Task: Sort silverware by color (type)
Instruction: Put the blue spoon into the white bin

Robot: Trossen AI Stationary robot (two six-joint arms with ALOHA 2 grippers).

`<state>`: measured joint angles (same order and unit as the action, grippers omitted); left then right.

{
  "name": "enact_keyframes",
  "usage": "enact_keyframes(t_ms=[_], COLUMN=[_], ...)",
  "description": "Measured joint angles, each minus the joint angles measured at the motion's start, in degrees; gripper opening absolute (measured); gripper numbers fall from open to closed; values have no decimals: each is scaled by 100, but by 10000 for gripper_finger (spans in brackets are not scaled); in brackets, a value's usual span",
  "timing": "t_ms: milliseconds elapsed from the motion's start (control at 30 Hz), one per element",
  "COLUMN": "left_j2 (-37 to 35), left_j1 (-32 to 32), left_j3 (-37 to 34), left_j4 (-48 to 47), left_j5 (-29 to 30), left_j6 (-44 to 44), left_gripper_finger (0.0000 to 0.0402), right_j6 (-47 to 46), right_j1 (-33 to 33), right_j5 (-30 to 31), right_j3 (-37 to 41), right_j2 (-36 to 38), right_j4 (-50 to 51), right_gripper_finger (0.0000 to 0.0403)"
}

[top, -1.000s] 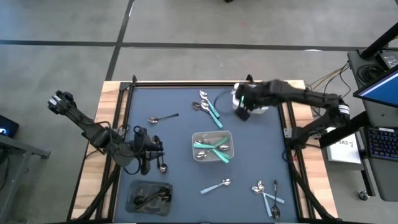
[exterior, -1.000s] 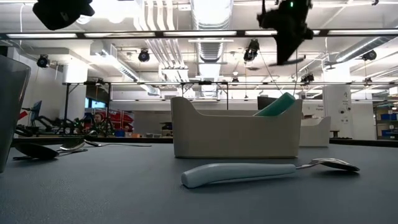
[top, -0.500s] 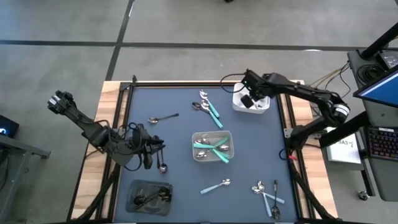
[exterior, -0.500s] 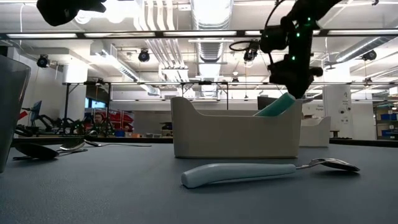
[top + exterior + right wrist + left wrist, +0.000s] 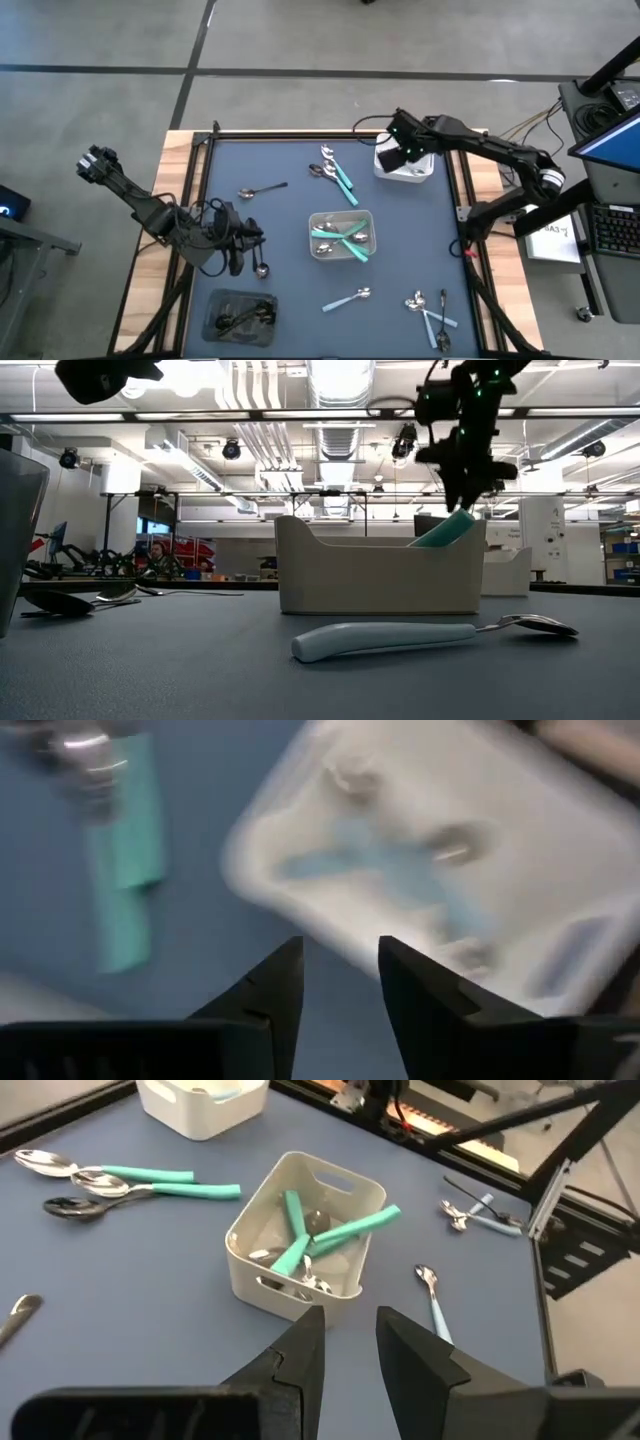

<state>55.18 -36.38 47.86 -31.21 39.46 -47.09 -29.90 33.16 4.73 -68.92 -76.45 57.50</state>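
High view: the right gripper [image 5: 402,158] is placed over the white tray [image 5: 405,170], fingers spread and empty (pale-blue pieces lie inside). A drop-off is judged complete; loose silverware [image 5: 349,297] on the tabletop [image 5: 280,220] must be fetched next. Left gripper [image 5: 243,243] waits, spread.

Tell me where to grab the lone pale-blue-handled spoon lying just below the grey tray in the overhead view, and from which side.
Probably take the pale-blue spoon across the middle of its handle, coming straight down from above. It lies flat and alone on the mat; the handle is its thickest, straightest part, and open mat on both sides leaves room for the fingers.
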Motion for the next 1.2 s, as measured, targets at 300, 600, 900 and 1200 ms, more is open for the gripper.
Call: enact_keyframes(t_ms=[300, 600, 900, 1200], left_j2=[20, 247, 402, 409], left_j1=[-7, -7, -7, -7], left_j3=[0, 0, 0, 0], left_j4=[-136, -144, -14, 137], left_j5=[-614, -1050, -1346, -1418], left_j6=[45, 202, 310, 308], left_gripper_finger=[77, 77, 77, 77], right_j6=[-974, -912, -213, 773], right_j1=[-2931, -5599, -6404, -6353], right_j5=[-425, -21, -23, -8], right_j3=[54, 57, -164, -1038], right_j2=[-288, -1050, -2474, -3508], right_j4=[-510, -2046, -3205, -3070], right_gripper_finger=[105, 101, 93, 93])
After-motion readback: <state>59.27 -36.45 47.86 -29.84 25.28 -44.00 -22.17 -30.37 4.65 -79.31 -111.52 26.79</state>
